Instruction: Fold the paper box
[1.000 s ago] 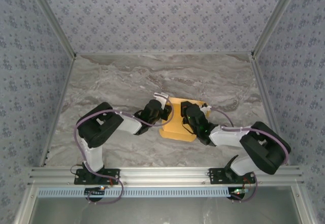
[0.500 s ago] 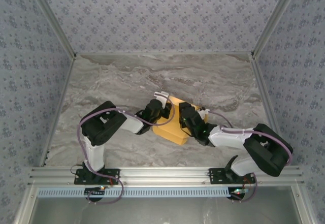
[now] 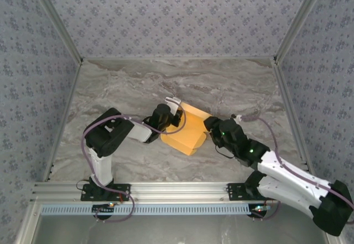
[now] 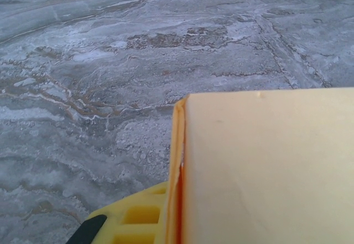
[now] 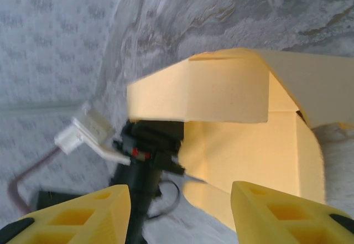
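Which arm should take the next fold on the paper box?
Probably the right. The right gripper is open, facing a raised flap of the paper box; the left gripper is shut on its edge, anchoring it.

Matt tan-yellow thin card of the paper box point(image 3: 187, 134), smooth with sharp creases, grey marbled table point(image 3: 138, 83) with faint sheen, moulded yellow plastic fingers point(image 5: 279, 213), brushed metal rail point(image 3: 177, 188)
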